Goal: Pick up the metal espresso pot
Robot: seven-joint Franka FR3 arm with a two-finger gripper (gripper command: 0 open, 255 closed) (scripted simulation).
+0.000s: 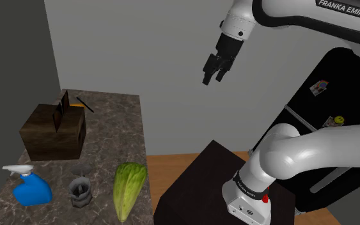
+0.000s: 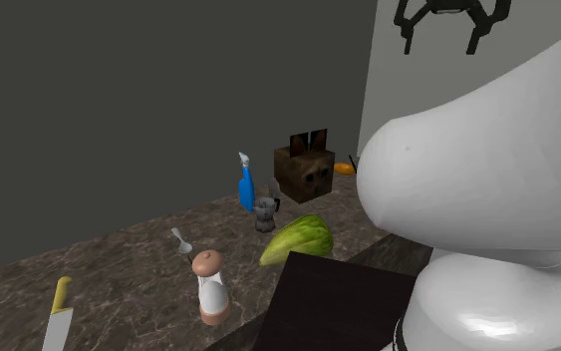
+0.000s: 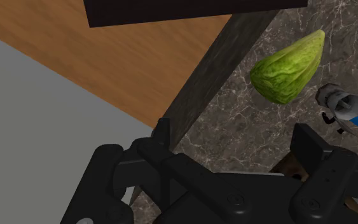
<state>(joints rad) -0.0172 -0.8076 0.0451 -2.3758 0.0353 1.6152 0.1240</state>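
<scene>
Marbled counter (image 1: 111, 121) is carrying a grey metal espresso pot (image 1: 79, 189) between blue spray bottle (image 1: 30, 190) and edge-side green lettuce (image 1: 128, 188); empty black gripper (image 1: 212, 79), hanging spread wide, is risking clipping either.

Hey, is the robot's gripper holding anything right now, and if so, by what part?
Nothing is held. The gripper hangs open in the air, and the espresso pot stands on the countertop between the blue spray bottle and the lettuce.
</scene>
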